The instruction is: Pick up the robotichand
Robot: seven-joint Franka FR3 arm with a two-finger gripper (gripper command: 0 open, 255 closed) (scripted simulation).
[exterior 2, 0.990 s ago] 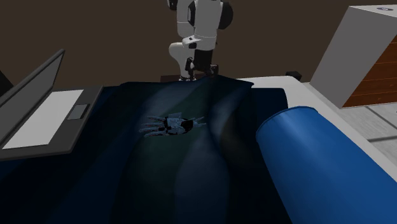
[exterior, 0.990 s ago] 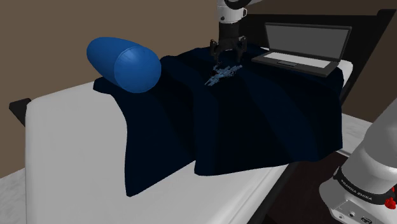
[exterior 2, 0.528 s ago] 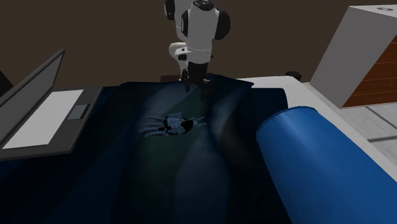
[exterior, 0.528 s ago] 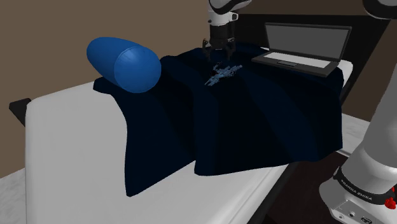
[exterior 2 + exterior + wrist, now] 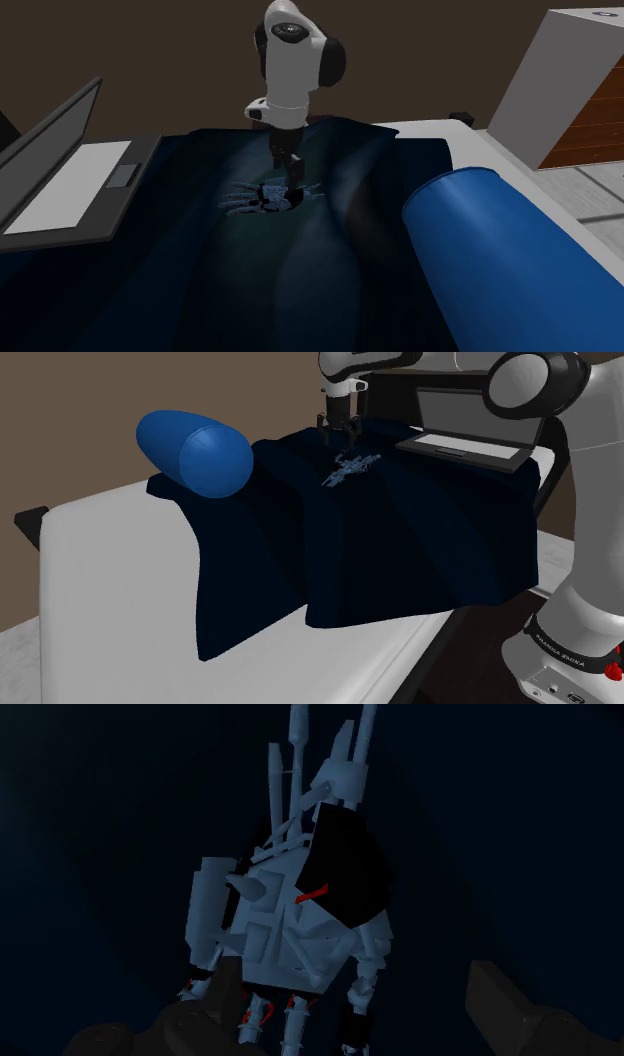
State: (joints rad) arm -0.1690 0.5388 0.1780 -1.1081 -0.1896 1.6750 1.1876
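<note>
Bed [image 5: 110, 582]: white, and it carries everything below.
Blanket [image 5: 420, 542]: dark navy, draped over the bed's far half.
Arm [image 5: 520, 382]: against half a second ago, you see it stretched lower across the shoulder view's top, over the laptop [image 5: 465, 437].
Bolster [image 5: 195, 454]: blue, on the blanket, unmoved.
Gripper [image 5: 287, 170]: it has left the blanket's far edge and now hangs just above the hand [image 5: 268, 196].
Fingers [image 5: 225, 994]: you see them apart and clasping nothing, with the hand's near end between them.
Hand: pale grey, flat on the blanket between laptop and bolster, unmoved. Its long axis runs left to right in the second exterior view, with the splayed digits toward the laptop.
</note>
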